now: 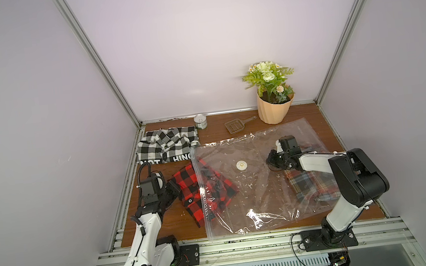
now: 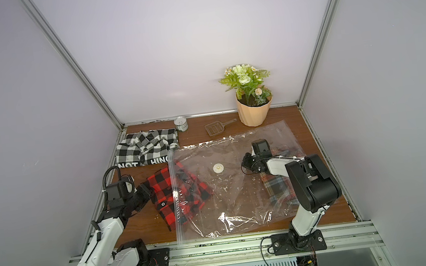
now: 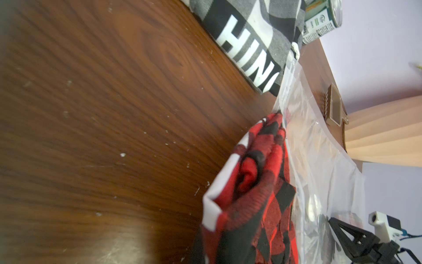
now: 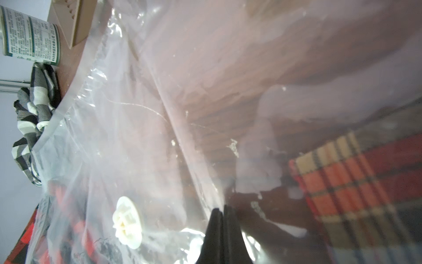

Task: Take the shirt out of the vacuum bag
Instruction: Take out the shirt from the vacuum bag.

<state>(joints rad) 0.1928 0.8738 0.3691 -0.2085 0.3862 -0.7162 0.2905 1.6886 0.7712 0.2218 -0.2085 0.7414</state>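
Observation:
The clear vacuum bag (image 1: 256, 203) (image 2: 228, 200) lies flat on the wooden table, with its round white valve (image 1: 241, 165) (image 4: 126, 222) facing up. A red-and-black plaid shirt (image 1: 187, 183) (image 2: 161, 184) (image 3: 251, 205) sticks halfway out of the bag's left edge. My left gripper (image 1: 174, 190) (image 2: 148, 192) is shut on the shirt's free left end; bunched cloth hides its jaws in the left wrist view. My right gripper (image 1: 269, 160) (image 2: 243, 163) (image 4: 222, 210) is shut on the bag's top film to the right of the valve, and a crease runs from its tips.
A black-and-white checked shirt (image 1: 164, 148) lies at the back left, beside a tin can (image 1: 201, 121). A brown scoop (image 1: 236, 126) and a potted plant (image 1: 275, 109) stand at the back. A multicolour plaid shirt (image 1: 312, 182) shows through the bag's right part, under my right arm.

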